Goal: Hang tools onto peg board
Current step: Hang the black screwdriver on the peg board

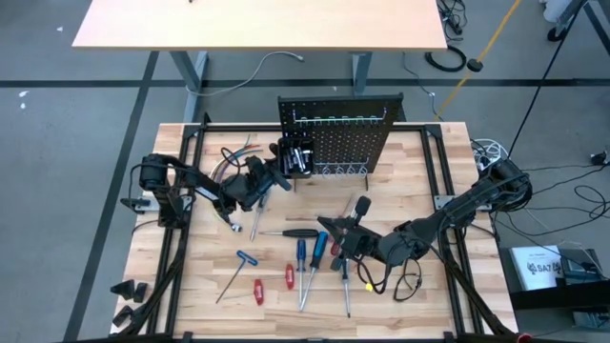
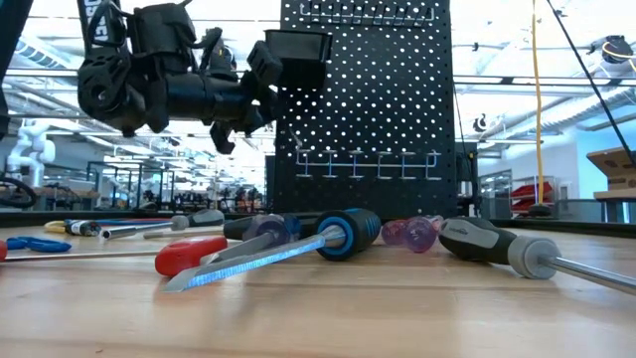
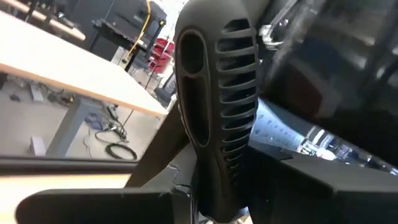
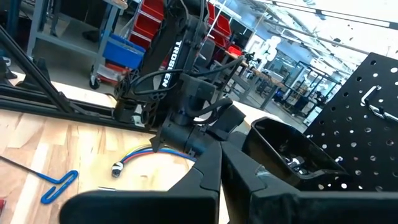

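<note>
While the left end effector [image 1: 282, 177] pinches a black ribbed tool handle [image 3: 214, 118] just beside the small black bin [image 1: 299, 156] on the black upright perforated peg board [image 1: 355, 133], right end effector [image 1: 339, 229], fingers pressed together, hovers near board's front; other screwdrivers [image 1: 308, 262] lie on pale wooden counter [image 1: 400, 314].

Robotics lab: industrial shelving, red parts bins [image 4: 219, 23], workbenches behind.
</note>
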Controlling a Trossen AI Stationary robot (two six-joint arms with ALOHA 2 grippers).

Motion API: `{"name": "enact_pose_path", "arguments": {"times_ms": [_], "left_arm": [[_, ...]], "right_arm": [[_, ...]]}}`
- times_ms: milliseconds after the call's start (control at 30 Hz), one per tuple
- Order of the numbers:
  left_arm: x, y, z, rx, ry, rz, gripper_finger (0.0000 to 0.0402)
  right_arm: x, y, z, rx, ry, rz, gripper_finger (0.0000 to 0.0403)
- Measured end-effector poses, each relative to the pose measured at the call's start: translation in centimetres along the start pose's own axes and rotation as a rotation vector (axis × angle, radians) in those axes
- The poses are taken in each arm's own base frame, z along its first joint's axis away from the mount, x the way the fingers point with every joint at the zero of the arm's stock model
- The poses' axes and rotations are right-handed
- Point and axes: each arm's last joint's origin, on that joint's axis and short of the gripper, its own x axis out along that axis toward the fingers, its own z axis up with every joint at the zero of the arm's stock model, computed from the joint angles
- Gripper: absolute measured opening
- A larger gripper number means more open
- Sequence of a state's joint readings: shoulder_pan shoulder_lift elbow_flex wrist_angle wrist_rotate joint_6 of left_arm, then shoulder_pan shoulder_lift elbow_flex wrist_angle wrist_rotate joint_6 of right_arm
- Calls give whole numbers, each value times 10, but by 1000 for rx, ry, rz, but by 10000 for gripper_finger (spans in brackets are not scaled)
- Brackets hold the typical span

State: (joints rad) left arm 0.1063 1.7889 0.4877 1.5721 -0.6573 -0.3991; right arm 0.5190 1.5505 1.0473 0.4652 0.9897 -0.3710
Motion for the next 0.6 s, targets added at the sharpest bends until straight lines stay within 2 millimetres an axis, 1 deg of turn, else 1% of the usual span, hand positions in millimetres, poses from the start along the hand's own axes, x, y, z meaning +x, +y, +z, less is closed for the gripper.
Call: {"name": "enact_pose_path", "arguments": {"times_ms": [267, 600], "left_arm": [[7, -7, 3, 145, -28, -5, 80], [8, -6, 4, 159, -30, 0, 80]], "right_arm": [[0, 0, 0, 7, 0, 0, 0], [0, 0, 0, 10, 1, -1, 0]]}}
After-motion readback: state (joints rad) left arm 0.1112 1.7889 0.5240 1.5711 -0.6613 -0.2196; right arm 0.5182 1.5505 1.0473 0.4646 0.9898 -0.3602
